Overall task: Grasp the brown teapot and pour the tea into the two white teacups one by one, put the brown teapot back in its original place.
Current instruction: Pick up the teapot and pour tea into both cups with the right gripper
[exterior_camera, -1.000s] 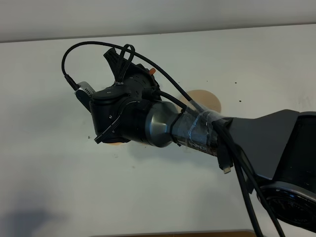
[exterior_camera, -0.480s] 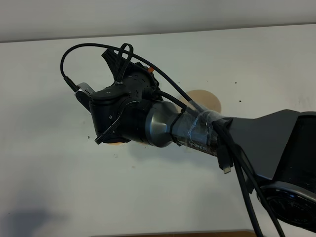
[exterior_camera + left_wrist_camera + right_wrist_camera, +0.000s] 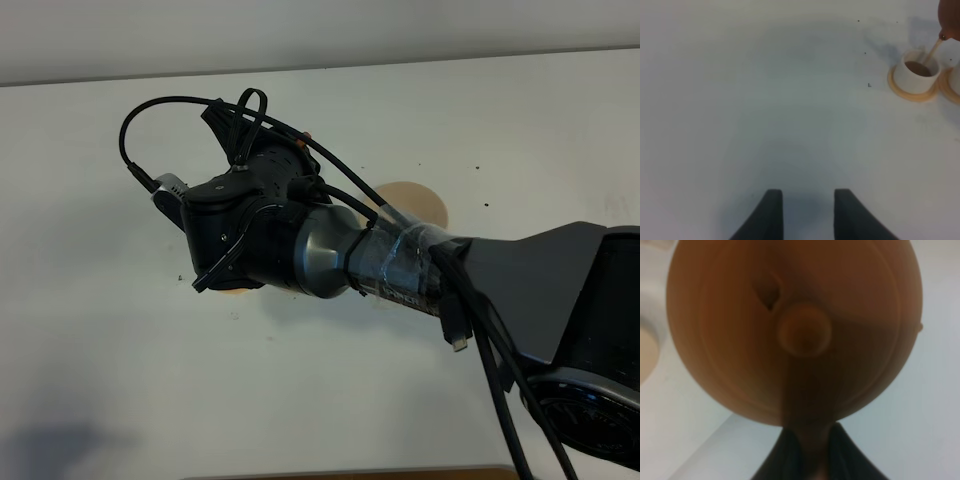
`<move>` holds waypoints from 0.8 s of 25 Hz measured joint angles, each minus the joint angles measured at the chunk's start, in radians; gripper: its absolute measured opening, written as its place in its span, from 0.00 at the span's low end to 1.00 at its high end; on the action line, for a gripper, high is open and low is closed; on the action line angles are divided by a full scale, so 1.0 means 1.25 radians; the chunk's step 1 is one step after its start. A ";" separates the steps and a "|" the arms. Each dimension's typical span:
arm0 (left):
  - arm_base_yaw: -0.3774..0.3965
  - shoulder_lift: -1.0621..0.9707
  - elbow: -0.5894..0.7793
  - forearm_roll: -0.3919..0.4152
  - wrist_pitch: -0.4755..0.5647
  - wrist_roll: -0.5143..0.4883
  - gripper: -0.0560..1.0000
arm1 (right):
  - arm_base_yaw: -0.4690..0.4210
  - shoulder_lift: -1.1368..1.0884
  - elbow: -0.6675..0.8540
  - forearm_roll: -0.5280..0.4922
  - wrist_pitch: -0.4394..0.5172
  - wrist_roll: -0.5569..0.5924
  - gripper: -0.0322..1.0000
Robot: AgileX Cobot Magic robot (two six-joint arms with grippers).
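My right gripper (image 3: 809,447) is shut on the loop handle of the brown teapot (image 3: 790,325), which fills the right wrist view with its knobbed lid facing the camera. In the left wrist view the teapot (image 3: 951,17) hangs tilted at the far right, and a thin stream of tea (image 3: 933,49) falls from its spout into a white teacup (image 3: 916,76) that holds dark tea. The second white teacup (image 3: 956,80) is cut off by the frame edge. Each cup stands on an orange coaster. My left gripper (image 3: 803,215) is open and empty, well away from them.
In the high view my right arm's wrist (image 3: 260,230) reaches across the middle and hides the teapot and cups. The pale round coaster (image 3: 410,197) lies bare behind the arm. A sliver of an orange coaster (image 3: 236,291) shows under the wrist.
My right wrist has rolled slightly further and its cable loop has shifted down and left. The arm otherwise stays in place.
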State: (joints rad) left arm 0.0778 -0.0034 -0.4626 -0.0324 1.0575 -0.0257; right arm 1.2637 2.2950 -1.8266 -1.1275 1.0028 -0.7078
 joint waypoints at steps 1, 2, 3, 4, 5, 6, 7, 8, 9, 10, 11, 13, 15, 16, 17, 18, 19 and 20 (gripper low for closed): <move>0.000 0.000 0.000 0.000 0.000 0.000 0.33 | 0.000 0.000 0.000 -0.001 -0.003 -0.001 0.16; 0.000 0.000 0.000 0.000 0.000 0.000 0.33 | 0.000 0.000 0.000 -0.001 -0.005 -0.002 0.16; 0.000 0.000 0.000 0.000 0.000 0.000 0.33 | 0.000 0.000 0.000 -0.001 -0.006 -0.002 0.16; 0.000 0.000 0.000 0.000 0.000 0.000 0.33 | 0.000 0.000 0.000 -0.002 -0.008 -0.002 0.16; 0.000 0.000 0.000 0.000 0.000 0.000 0.33 | 0.000 0.000 0.000 -0.002 -0.008 -0.002 0.16; 0.000 0.000 0.000 0.000 0.000 0.000 0.33 | 0.000 0.000 0.000 -0.003 -0.009 -0.002 0.16; 0.000 0.000 0.000 0.000 0.000 0.000 0.33 | 0.000 0.000 0.000 -0.004 -0.009 -0.002 0.16; 0.000 0.000 0.000 0.000 0.000 0.000 0.33 | 0.000 0.000 0.000 -0.005 -0.009 -0.003 0.16; 0.000 0.000 0.000 0.000 0.000 0.000 0.33 | 0.000 0.000 0.000 -0.006 -0.009 -0.003 0.16; 0.000 0.000 0.000 0.000 0.000 0.000 0.33 | 0.000 0.000 0.000 -0.007 -0.009 -0.003 0.16; 0.000 0.000 0.000 0.000 0.000 0.000 0.33 | 0.000 0.000 0.000 -0.007 -0.010 -0.003 0.16; 0.000 0.000 0.000 0.000 0.000 0.000 0.33 | 0.000 0.000 0.000 -0.009 -0.010 -0.004 0.16; 0.000 0.000 0.000 0.000 0.000 0.000 0.33 | 0.000 0.000 0.000 -0.012 -0.011 -0.004 0.16; 0.000 0.000 0.000 0.000 0.000 0.000 0.33 | 0.000 0.000 0.000 -0.012 -0.011 -0.004 0.16; 0.000 0.000 0.000 0.000 0.000 0.000 0.33 | 0.000 0.000 0.000 -0.012 -0.011 -0.004 0.16; 0.000 0.000 0.000 0.000 0.000 0.000 0.33 | 0.000 0.000 0.000 -0.012 -0.011 -0.004 0.16; 0.000 0.000 0.000 0.000 0.000 0.000 0.33 | 0.000 0.000 0.000 -0.012 -0.011 -0.004 0.16; 0.000 0.000 0.000 0.000 0.000 0.000 0.33 | 0.000 0.000 0.000 -0.012 -0.011 -0.004 0.16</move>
State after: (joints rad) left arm 0.0778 -0.0034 -0.4626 -0.0324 1.0575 -0.0257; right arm 1.2637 2.2950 -1.8266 -1.1421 0.9893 -0.7133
